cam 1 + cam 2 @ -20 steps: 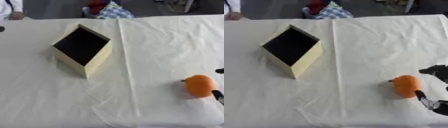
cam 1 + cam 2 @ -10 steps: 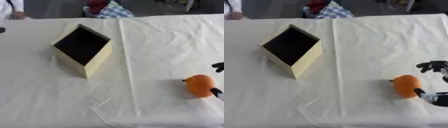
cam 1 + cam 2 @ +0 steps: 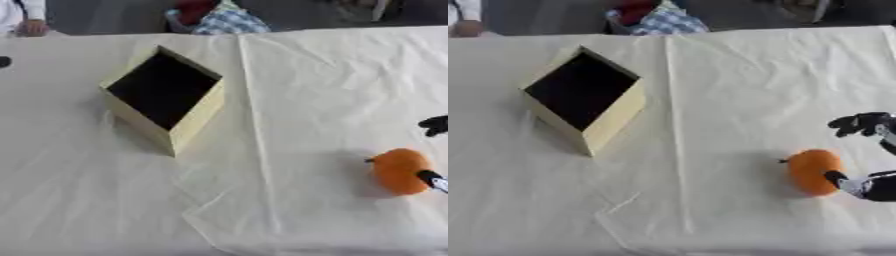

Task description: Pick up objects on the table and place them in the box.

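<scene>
An orange fruit point(image 3: 813, 170) with a short stem lies on the white cloth at the right. My right hand point(image 3: 873, 186) comes in from the right edge beside it. The thumb tip touches the fruit's lower right side, and the dark fingers point(image 3: 859, 123) are spread above and to the right, clear of the fruit. The hand is open and holds nothing. A pale yellow box point(image 3: 194, 119) with a dark open inside stands at the left, turned corner-on. My left hand shows only as a dark fingertip at the left edge of the left eye view.
The white cloth point(image 3: 289, 90) covering the table is wrinkled, with a fold running down its middle. A small dark shape point(image 3: 3, 61) sits at the left edge. A person's hand point(image 3: 32, 27) rests at the far left corner.
The right hand's fingers have shifted slightly up the view, and the thumb has crept closer against the orange's lower right side. The orange and the box have not moved.
</scene>
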Available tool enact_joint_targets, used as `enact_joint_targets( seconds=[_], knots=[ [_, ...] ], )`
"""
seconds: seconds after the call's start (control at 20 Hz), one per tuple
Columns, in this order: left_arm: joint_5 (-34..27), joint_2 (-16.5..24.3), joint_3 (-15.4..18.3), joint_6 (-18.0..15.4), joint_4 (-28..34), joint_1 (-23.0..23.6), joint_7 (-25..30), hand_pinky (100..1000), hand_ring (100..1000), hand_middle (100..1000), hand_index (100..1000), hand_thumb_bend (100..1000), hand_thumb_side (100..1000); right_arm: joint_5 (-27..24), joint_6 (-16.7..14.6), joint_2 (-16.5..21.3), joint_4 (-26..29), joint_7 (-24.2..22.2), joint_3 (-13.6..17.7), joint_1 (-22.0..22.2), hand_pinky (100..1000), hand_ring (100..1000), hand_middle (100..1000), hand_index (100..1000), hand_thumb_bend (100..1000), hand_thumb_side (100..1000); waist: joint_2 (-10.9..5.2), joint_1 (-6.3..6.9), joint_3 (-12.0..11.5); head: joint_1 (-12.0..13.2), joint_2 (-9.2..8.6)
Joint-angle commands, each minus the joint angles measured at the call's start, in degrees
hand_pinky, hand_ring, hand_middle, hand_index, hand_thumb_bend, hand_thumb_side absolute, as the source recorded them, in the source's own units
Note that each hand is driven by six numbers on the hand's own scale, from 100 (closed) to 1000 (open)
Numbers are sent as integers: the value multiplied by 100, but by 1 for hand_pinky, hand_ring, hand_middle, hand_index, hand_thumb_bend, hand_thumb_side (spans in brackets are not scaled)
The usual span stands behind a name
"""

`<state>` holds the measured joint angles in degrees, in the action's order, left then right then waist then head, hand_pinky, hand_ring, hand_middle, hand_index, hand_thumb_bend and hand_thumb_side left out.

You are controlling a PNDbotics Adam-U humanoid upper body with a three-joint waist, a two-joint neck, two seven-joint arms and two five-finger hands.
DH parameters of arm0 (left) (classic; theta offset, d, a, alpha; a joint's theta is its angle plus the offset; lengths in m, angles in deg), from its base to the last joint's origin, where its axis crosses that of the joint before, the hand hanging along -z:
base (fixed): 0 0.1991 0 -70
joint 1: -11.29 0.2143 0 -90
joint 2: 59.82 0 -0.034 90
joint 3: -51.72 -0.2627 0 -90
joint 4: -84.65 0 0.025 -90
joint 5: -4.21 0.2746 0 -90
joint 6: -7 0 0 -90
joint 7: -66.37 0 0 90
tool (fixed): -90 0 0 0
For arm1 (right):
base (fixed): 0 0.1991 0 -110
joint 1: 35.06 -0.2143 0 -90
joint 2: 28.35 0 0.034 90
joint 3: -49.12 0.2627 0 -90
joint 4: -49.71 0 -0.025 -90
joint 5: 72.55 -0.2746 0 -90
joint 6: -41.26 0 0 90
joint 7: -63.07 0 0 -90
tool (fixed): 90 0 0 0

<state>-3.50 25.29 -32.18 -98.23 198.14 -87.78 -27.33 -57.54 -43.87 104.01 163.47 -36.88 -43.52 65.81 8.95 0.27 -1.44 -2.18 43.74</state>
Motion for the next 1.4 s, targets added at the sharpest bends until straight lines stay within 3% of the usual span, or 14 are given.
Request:
enact_joint_targets(
  seconds=[0.05, 0.1, 0.6, 0.9, 1.25, 1.4],
  knots=[
    [-22, 86, -11, -1, 111, -67, 26, 688, 767, 770, 734, 100, 793, -20, 74, 239, 84, -210, -8, -75, 822, 821, 723, 880, 414, 144, -39, -8, -6, -18, 37],
    [-23, 82, -11, 3, 111, -67, 27, 688, 767, 770, 734, 100, 792, -47, 107, 240, 84, -286, -28, -84, 825, 823, 726, 880, 420, 103, -36, -8, -12, -21, 37],
    [-34, 43, -25, 33, 111, -67, 49, 688, 768, 768, 734, 100, 797, -126, 505, 270, 84, -663, -193, -243, 828, 822, 720, 876, 428, 100, -19, -12, -51, -53, 37],
    [-33, 19, -35, 49, 111, -70, 69, 687, 768, 769, 734, 100, 798, 7, 819, 258, 84, -737, -318, -340, 820, 801, 622, 845, 432, 100, 2, -10, -77, -75, 37],
    [-32, -4, -45, 56, 111, -77, 90, 687, 768, 769, 733, 100, 799, 295, 1117, 245, 84, -824, -462, -378, 754, 700, 541, 777, 309, 100, 22, -1, -104, -95, 37],
    [-26, -14, -49, 66, 111, -75, 101, 686, 768, 769, 733, 100, 799, 299, 1133, 226, 84, -792, -493, -408, 698, 621, 479, 698, 286, 100, 30, 1, -104, -96, 37]
  ],
)
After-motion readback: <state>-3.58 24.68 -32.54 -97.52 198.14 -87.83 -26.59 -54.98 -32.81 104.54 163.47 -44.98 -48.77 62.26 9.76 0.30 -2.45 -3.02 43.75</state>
